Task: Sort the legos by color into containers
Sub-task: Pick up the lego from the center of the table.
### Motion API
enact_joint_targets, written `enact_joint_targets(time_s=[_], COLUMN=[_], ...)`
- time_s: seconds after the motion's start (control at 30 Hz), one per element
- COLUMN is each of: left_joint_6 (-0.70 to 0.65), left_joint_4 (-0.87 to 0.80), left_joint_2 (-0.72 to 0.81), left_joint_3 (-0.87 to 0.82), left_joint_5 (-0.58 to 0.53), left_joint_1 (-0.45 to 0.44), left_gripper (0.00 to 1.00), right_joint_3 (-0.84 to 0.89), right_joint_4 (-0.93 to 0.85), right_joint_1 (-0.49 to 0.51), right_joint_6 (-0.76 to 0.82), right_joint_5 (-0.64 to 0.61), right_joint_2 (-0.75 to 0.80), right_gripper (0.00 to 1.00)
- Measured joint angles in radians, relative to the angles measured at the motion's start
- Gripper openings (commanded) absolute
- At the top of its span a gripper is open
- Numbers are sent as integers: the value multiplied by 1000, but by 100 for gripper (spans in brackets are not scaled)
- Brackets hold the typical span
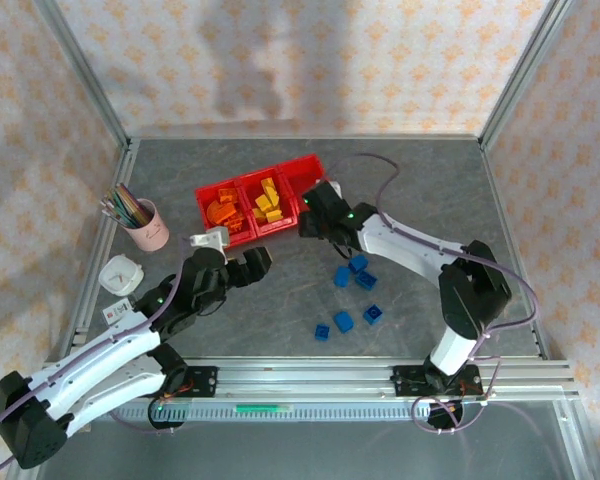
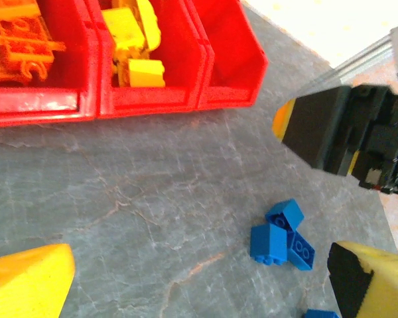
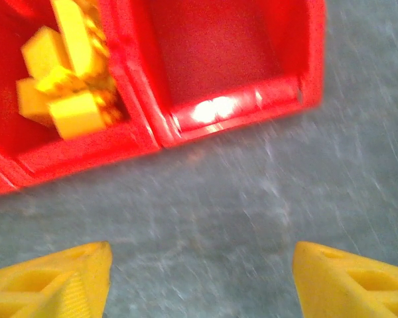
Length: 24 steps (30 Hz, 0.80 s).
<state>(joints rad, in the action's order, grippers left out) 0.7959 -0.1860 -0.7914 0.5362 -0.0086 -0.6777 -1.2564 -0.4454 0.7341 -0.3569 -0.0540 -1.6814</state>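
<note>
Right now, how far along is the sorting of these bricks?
Orange bricks lie in the left bin, yellow bricks in the middle one. The right gripper hovers open, holding nothing, by the third bin, which looks empty. Six blue bricks on the table are left.

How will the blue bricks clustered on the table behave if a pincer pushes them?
The blue bricks look like hard, blocky plastic, so they are probably stiff and unlikely to roll. They lie loose on the smooth table, so a push would likely scatter them.

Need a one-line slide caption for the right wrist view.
Open right tool over grey table, facing red bins; yellow legos in one.
</note>
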Motion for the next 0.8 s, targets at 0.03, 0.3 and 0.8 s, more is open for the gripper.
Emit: enact_joint_targets(time_s=[0.03, 0.3, 0.8], left_joint_6=[8, 53, 91], left_joint_4=[5, 72, 159], left_joint_2=[0, -43, -118], left_joint_3=[-4, -23, -32], left_joint_5=[-2, -23, -52], left_joint_1=[-11, -88, -154], left_gripper=[99, 99, 99], right_joint_3=[27, 196, 366], right_joint_4=[-2, -39, -16], right_joint_1=[0, 2, 70], right_joint_6=[-10, -80, -227], right_joint_5=[-1, 1, 8], right_joint_2=[14, 123, 138], right_gripper=[74, 74, 63])
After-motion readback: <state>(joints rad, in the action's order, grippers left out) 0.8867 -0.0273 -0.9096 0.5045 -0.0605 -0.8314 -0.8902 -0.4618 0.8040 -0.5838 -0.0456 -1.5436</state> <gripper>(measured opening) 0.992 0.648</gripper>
